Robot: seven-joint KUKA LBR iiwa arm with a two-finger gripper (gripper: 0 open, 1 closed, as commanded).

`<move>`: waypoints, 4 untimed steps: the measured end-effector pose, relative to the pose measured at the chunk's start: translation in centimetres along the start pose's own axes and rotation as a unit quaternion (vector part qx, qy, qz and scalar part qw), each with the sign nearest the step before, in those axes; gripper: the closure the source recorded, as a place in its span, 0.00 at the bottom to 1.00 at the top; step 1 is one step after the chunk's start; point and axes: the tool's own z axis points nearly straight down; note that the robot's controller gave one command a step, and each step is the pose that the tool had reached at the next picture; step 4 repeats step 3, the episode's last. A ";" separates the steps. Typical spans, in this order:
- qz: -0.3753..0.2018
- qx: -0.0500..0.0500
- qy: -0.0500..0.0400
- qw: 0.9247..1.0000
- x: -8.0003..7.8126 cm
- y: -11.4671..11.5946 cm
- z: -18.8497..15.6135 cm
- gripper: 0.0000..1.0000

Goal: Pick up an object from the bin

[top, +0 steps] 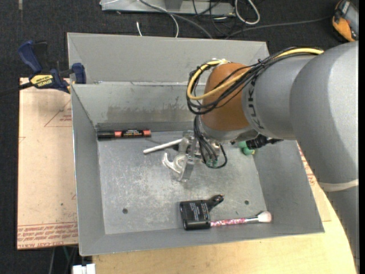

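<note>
Soft, even light from overhead fills the grey metal bin (85, 170), and its floor reads pale and flat. At 3 o'clock the arm (319, 96) carries a broad, mild sheen, as does its orange cover (228, 104), and a soft-edged shadow sits beneath them near centre. The dark carpet (57, 10) at 12 o'clock lies dim.

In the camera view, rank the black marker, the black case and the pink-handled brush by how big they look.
1. Black case, the bulkiest.
2. Black marker and pink-handled brush: about equal in length, the marker slightly thicker; too close to rank.
</note>
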 end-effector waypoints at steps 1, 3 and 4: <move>-0.001 0.001 0.005 1.000 0.3 -0.1 -3.9 1.00; -0.001 0.001 0.006 1.000 0.3 0.0 -12.9 1.00; -0.001 0.001 0.006 1.000 0.3 0.0 -12.9 1.00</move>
